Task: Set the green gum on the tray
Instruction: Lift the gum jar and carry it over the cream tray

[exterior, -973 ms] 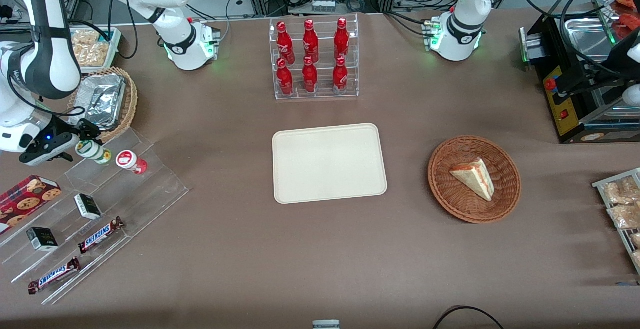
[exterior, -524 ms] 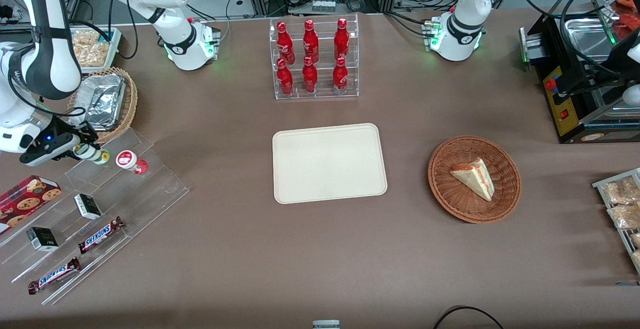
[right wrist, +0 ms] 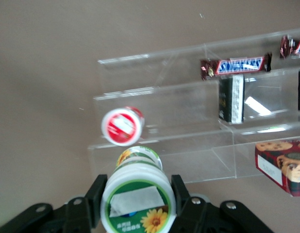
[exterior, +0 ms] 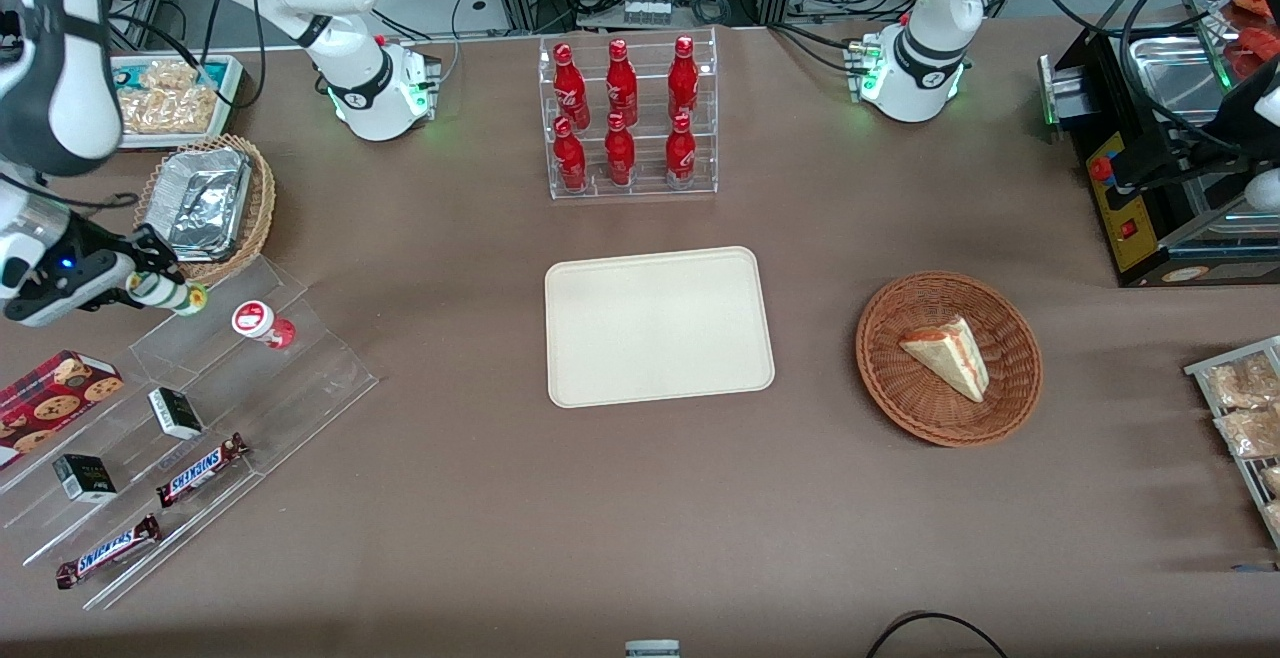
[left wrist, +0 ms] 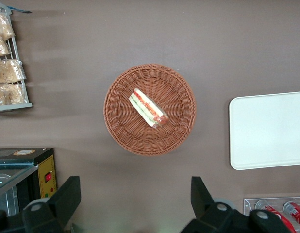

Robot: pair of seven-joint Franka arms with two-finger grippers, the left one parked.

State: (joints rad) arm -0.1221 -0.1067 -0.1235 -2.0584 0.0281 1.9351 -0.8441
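Note:
My right gripper [exterior: 150, 288] is shut on the green gum [exterior: 168, 294], a white bottle with a green-yellow label. It holds the bottle upright just above the top step of the clear stand, at the working arm's end of the table. In the right wrist view the gripper [right wrist: 138, 203] has a black finger on each side of the gum's green-rimmed lid [right wrist: 138, 206]. The cream-beige tray [exterior: 660, 326] lies flat at the table's middle with nothing on it, well away from the gripper. Its edge also shows in the left wrist view [left wrist: 269, 131].
A red-lidded bottle [exterior: 262, 323] stands on the clear stepped stand [exterior: 300, 378] beside the gum. The stand also holds Snickers bars [exterior: 202, 469], small black boxes [exterior: 176, 412] and a cookie box [exterior: 55, 393]. A wicker basket with a foil tray [exterior: 205, 203], a bottle rack [exterior: 628, 118] and a sandwich basket [exterior: 948, 358] are nearby.
The gripper has lifted the green gum off the stand's top step and drawn it away from the red-lidded bottle, toward the working arm's end of the table.

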